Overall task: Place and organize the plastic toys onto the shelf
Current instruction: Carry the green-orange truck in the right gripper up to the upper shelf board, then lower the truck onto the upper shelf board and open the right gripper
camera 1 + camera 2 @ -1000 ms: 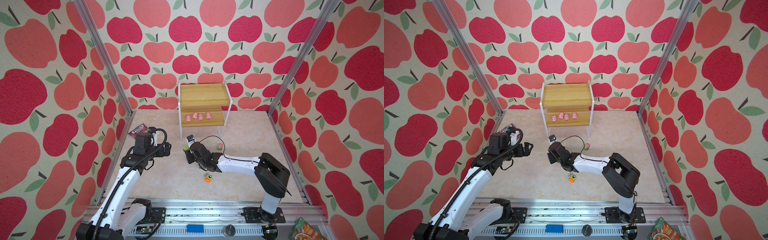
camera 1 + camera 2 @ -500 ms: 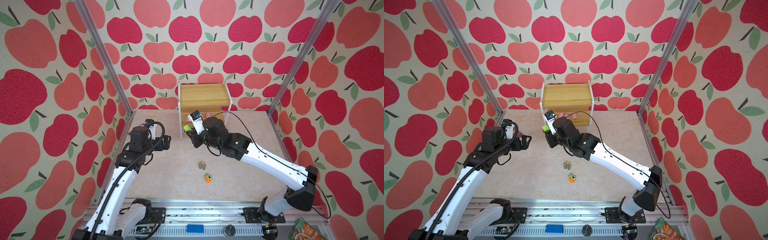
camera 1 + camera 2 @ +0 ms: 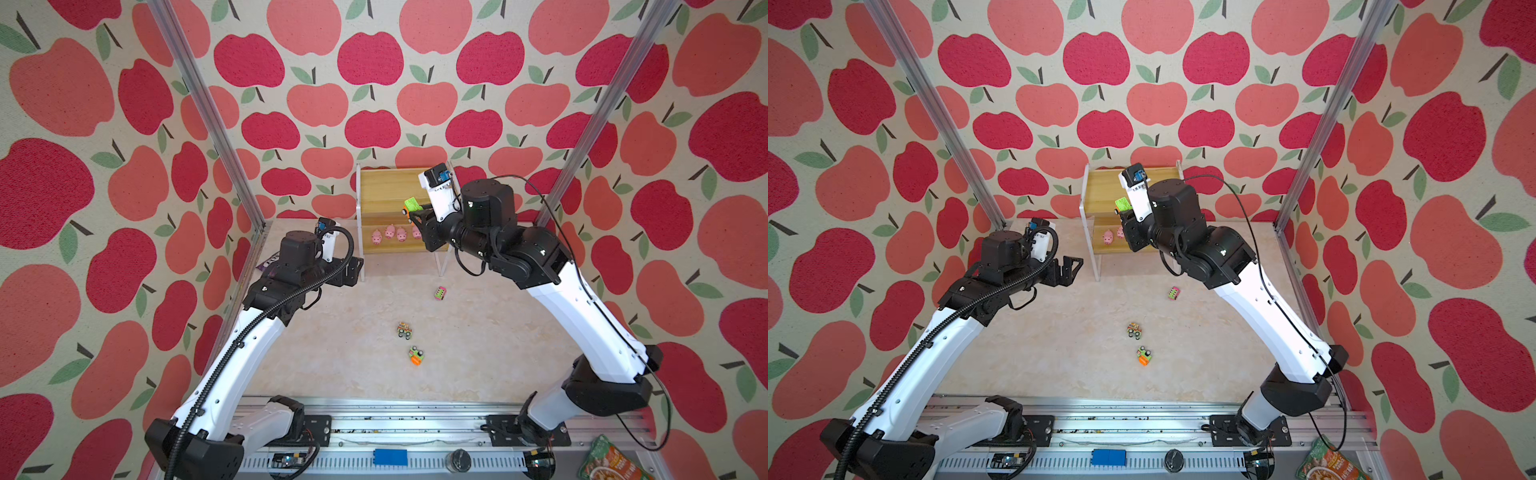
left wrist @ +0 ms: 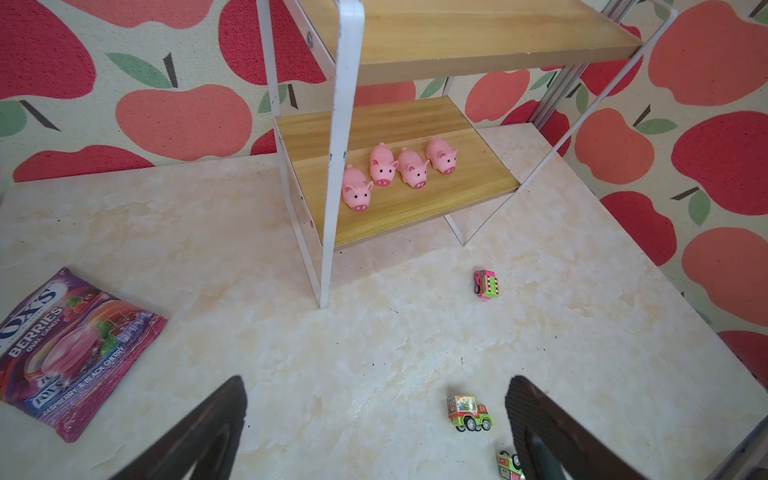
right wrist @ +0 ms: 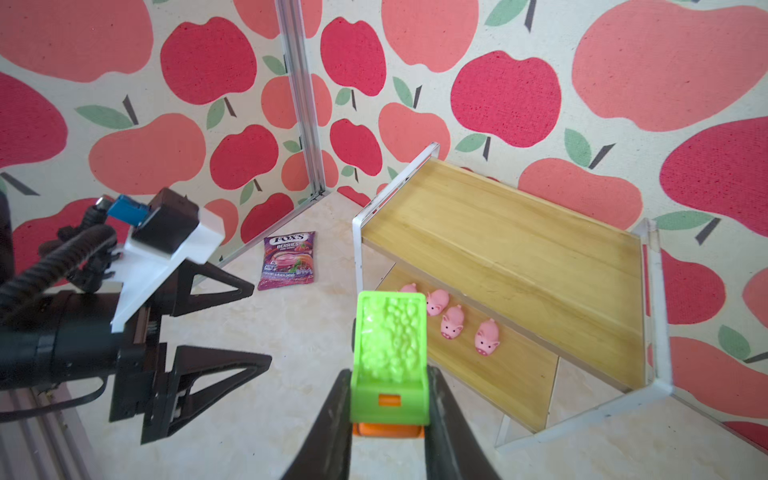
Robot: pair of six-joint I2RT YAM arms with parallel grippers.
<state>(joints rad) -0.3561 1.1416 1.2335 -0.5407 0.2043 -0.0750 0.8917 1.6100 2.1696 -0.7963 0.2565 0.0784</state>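
My right gripper [image 5: 388,374] is shut on a green toy vehicle [image 5: 390,345] with an orange underside. It holds the vehicle in the air in front of the shelf [image 3: 386,187], about level with the top board, seen in both top views [image 3: 412,204] [image 3: 1122,203]. Several pink pigs [image 4: 383,164] stand in a row on the lower board. A pink vehicle [image 3: 440,293], a yellow-green truck [image 3: 404,330] and an orange vehicle [image 3: 416,356] lie on the table. My left gripper [image 4: 376,386] hovers open and empty left of the shelf.
A purple candy bag [image 4: 70,353] lies flat near the back left corner, behind my left arm. The shelf's white front post [image 4: 338,166] stands close to the left gripper [image 3: 353,270]. Apple-patterned walls close in three sides.
My right arm has lifted the green vehicle from the table and carried it back and up to the shelf front. The left arm has moved slightly forward and inward and stays open.
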